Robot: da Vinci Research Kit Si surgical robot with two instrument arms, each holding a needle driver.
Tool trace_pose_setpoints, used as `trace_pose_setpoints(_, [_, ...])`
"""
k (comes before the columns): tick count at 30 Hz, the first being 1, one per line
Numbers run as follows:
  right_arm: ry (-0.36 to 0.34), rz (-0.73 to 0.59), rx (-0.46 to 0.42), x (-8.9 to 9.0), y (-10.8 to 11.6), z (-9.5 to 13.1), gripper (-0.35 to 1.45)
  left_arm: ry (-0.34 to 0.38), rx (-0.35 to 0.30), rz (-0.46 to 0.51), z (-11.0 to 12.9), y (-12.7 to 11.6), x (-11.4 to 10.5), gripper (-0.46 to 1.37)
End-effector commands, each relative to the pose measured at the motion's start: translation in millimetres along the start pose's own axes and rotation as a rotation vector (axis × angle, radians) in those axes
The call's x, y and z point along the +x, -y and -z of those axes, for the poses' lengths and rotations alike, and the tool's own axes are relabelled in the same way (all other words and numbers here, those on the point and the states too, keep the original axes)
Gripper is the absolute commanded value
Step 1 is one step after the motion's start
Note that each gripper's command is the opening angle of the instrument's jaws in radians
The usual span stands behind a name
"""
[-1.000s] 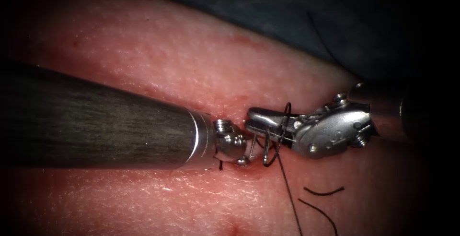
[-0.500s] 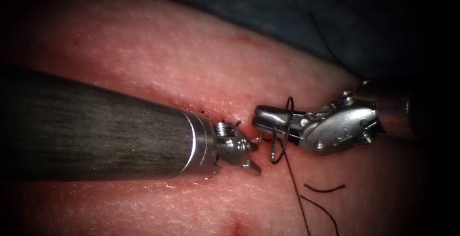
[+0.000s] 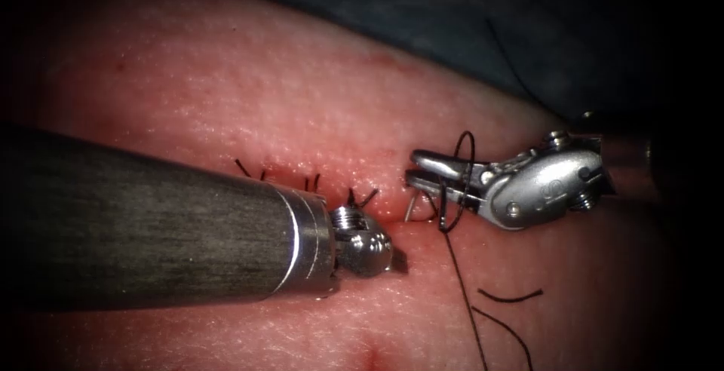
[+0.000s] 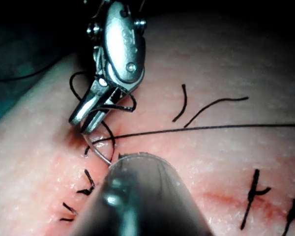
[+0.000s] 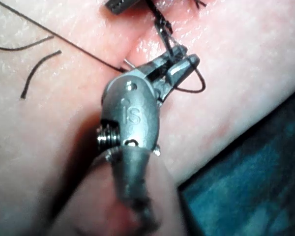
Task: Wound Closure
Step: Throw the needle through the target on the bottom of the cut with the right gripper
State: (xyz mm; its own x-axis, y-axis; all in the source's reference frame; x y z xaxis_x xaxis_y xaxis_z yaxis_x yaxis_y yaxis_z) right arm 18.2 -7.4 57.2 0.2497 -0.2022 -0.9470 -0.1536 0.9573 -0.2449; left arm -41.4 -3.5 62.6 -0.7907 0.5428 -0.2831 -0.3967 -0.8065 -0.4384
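Observation:
My right tool [image 3: 422,171] comes in from the right, its jaws shut on the curved needle [image 3: 409,208] near one end. The short silver arc hangs below the jaws, just over the tissue [image 3: 264,92] at the right end of the stitched cut [image 3: 377,199]. A loop of black thread [image 3: 461,182] is wound around these jaws. In the left wrist view the needle [image 4: 99,155] curves from the right tool [image 4: 86,122] toward my left shaft, which hides its far end. My left tool [image 3: 394,258] sits left of the needle, holding nothing I can see.
Several black stitches [image 3: 313,182] cross the cut left of the tools. The long thread [image 3: 461,288] runs down toward the picture's lower edge. Two cut thread ends [image 3: 509,298] lie on the tissue at lower right. Dark blue cloth [image 3: 452,9] lies behind the tissue.
My left tool has drawn back to the left and down, away from the needle. The right tool has risen up and to the right with the needle and the thread loop.

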Motion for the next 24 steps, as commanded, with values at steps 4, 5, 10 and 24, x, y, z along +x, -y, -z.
trace_pose_setpoints(4, [0.010, -0.056, 0.005, -0.7, -0.6, 0.6, -0.35, -0.027, -0.010, -0.024, 0.0, -1.2, -0.5, -0.35])
trace_pose_setpoints(5, [0.012, -0.068, 0.007, -0.8, -0.8, 0.6, -0.35, -0.029, -0.011, -0.029, 0.1, -1.3, -0.5, -0.35])
trace_pose_setpoints(10, [0.031, -0.131, 0.018, -0.8, -1.4, 0.5, -0.35, -0.057, 0.022, -0.034, -0.1, -1.5, -0.6, -0.35])
trace_pose_setpoints(24, [0.040, -0.252, 0.007, -0.7, -3.0, -0.3, -0.35, -0.091, 0.042, -0.039, -0.1, -1.1, -0.9, -0.35])
